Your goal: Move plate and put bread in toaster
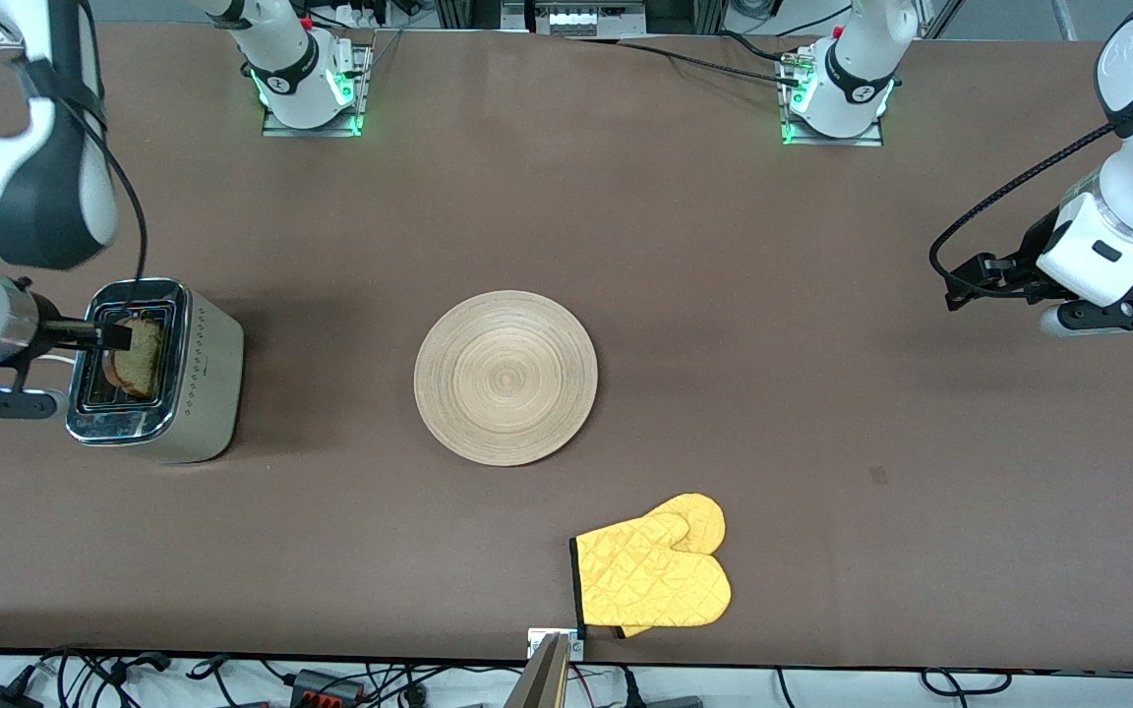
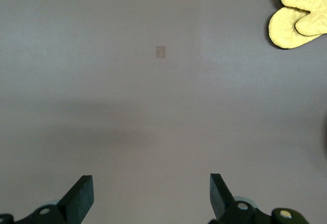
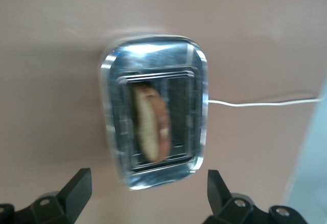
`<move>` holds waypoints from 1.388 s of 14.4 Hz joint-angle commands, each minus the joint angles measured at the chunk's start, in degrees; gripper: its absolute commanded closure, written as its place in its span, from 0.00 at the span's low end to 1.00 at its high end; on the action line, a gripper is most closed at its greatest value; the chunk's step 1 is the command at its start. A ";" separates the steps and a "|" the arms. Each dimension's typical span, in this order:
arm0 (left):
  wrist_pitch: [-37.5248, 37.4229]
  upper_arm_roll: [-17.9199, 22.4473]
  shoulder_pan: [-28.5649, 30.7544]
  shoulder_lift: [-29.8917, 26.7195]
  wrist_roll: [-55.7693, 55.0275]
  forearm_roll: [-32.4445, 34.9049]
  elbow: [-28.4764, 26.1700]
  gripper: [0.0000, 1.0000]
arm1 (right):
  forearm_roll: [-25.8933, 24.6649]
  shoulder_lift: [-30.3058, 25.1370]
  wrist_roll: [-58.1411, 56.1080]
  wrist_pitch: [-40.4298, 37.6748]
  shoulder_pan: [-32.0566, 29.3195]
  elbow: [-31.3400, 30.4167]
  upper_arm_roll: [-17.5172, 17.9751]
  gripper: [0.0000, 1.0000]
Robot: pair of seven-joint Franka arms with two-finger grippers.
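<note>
The toaster [image 1: 208,379] stands at the right arm's end of the table. The bread [image 1: 139,356] sits in one of its slots, leaning and sticking up above the chrome top. In the right wrist view the bread [image 3: 150,127] shows inside the toaster [image 3: 200,86]. My right gripper [image 1: 104,339] hangs open just above the toaster, its fingers [image 3: 76,193] apart and holding nothing. The plate [image 1: 506,378] lies empty mid-table. Over bare table at the left arm's end, my left gripper [image 1: 1117,313] is open and empty, as its wrist view [image 2: 152,196] shows.
A yellow oven mitt [image 1: 655,575] lies near the table's front edge, nearer the front camera than the plate, and also shows in the left wrist view [image 2: 299,17]. The toaster's white cord [image 3: 255,103] trails across the table. A small patch [image 2: 161,51] marks the tabletop.
</note>
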 commanded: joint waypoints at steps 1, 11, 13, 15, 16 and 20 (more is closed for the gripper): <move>0.35 -0.11 0.21 -1.10 -0.37 0.66 -0.90 0.00 | 8.22 -2.44 -1.51 -1.09 -0.89 0.20 -0.58 0.00; 0.44 0.07 0.39 -1.01 0.42 0.74 -0.99 0.00 | 8.59 -4.20 -0.54 -1.18 -1.59 1.70 -1.38 0.00; 0.44 -0.02 1.96 -0.93 3.14 0.66 -0.99 0.00 | 8.94 -4.55 -0.28 -0.13 -4.12 1.78 -0.16 0.00; 0.44 -0.02 1.97 -0.75 3.24 0.66 -0.99 0.00 | 10.52 -6.21 -0.37 1.63 -10.61 1.44 6.50 0.00; 0.44 -0.02 1.97 -0.84 3.24 0.66 -0.99 0.00 | 10.35 -6.48 -0.36 1.81 -13.78 1.43 9.93 0.00; 0.44 -0.02 2.06 -0.75 3.24 0.66 -0.99 0.00 | 10.00 -8.23 -1.33 3.92 -17.59 -1.02 12.42 0.00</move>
